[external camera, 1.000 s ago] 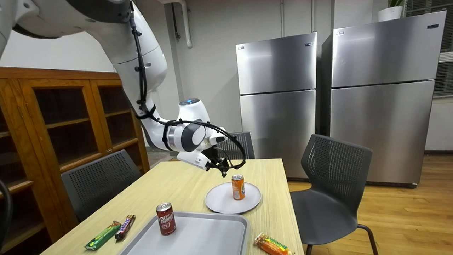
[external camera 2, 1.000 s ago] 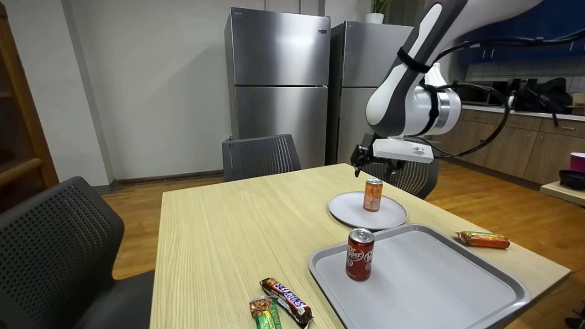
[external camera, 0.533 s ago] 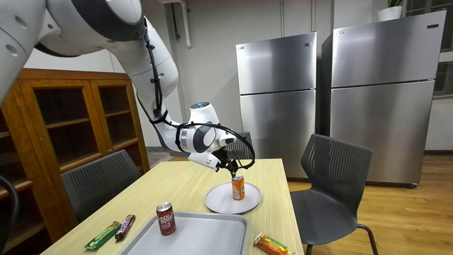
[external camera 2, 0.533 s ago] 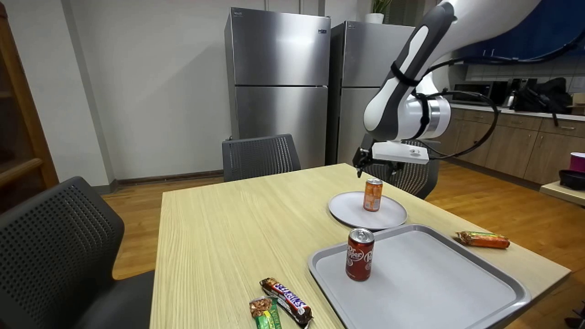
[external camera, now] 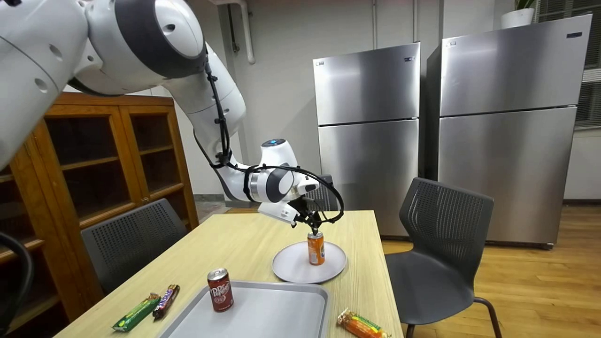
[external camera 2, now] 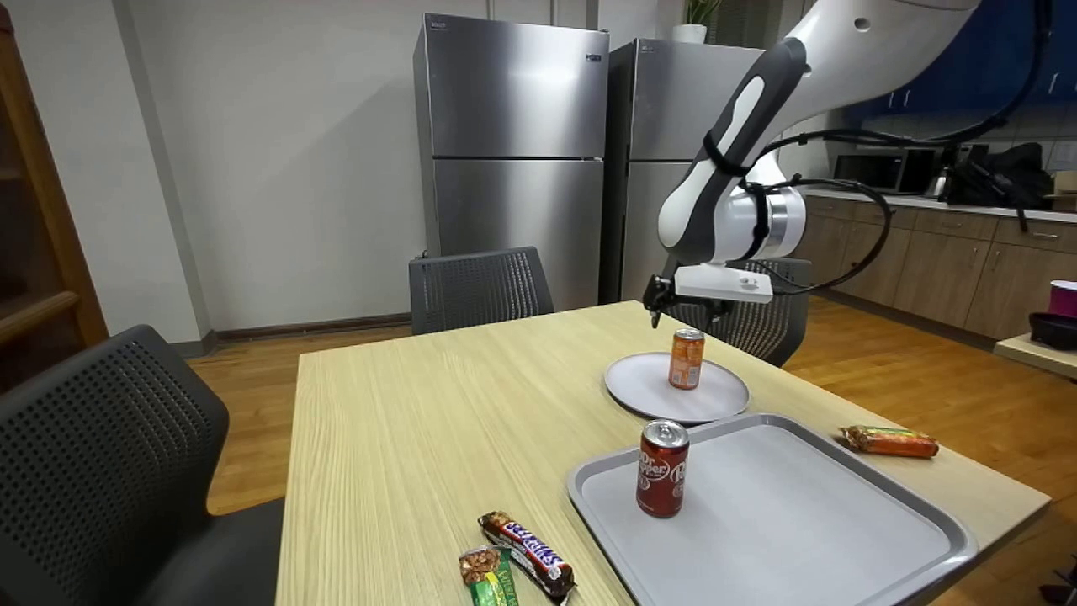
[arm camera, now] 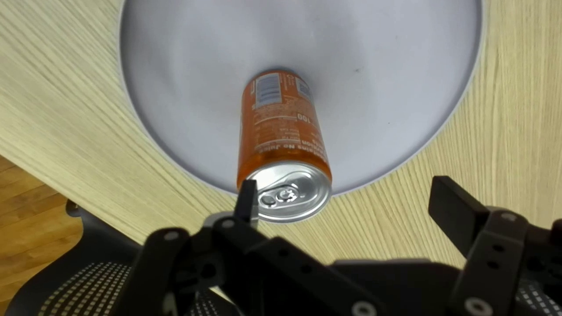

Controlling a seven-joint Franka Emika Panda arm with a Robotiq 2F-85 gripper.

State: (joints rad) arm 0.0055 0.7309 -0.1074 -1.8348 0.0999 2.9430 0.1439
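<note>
On a plate (arm camera: 189,79), an orange can (arm camera: 281,123) stands upright, lid (arm camera: 298,192) skyward, empty gripper (arm camera: 346,195) agape.

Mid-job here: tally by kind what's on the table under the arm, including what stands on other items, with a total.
Cans: 2 (orange can, dark red can)
Wrapped bars: 3 (green bar, brown bar, orange bar)
Plate: 1
Tray: 1
Total: 7

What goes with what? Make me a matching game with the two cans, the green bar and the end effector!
1. orange can
2. dark red can
3. green bar
4. end effector

A. standing on the gray tray
B. jaws open
C. standing on the round plate
D. lying beside the brown bar

Pairs: 1-C, 2-A, 3-D, 4-B
</note>
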